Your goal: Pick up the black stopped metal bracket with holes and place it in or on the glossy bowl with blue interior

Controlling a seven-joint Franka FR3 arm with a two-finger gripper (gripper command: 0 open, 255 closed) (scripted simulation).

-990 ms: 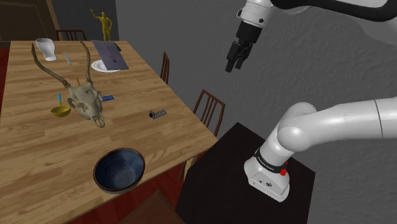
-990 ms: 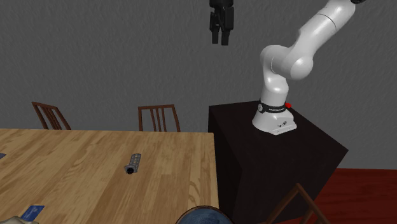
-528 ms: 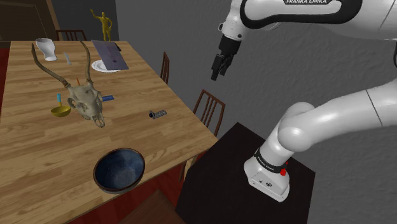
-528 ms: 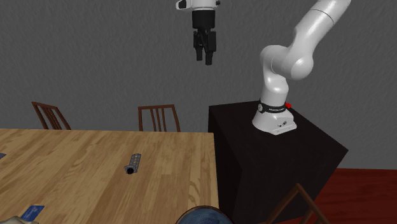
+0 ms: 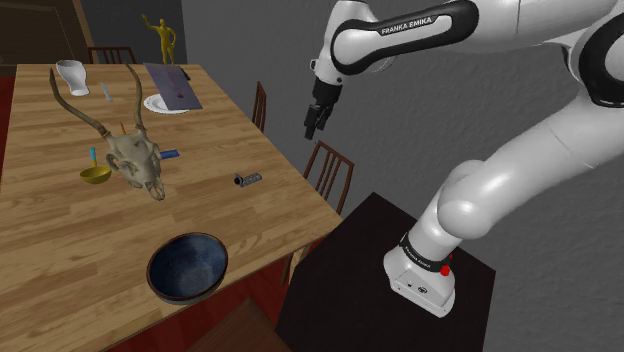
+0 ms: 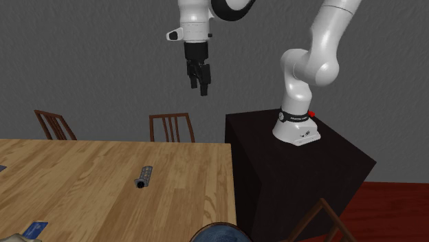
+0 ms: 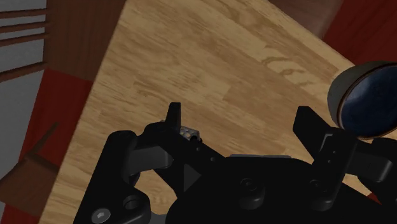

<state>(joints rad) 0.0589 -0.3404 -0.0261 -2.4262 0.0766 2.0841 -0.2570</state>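
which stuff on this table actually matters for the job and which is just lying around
For the job: small dark grey bracket with holes; glossy dark bowl with blue interior; black gripper, open.
Lying about: antlered animal skull; small yellow bowl; white vase; yellow figurine; white plate.

One bracket [image 5: 247, 179], one dark blue bowl [image 5: 187, 266], one antlered skull [image 5: 140, 165], one yellow figurine [image 5: 163, 40].

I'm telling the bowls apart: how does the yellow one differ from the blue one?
The yellow bowl is far smaller than the blue bowl. The yellow bowl sits beside the skull; the blue bowl stands alone near the edge of the table. Both sit upright on it.
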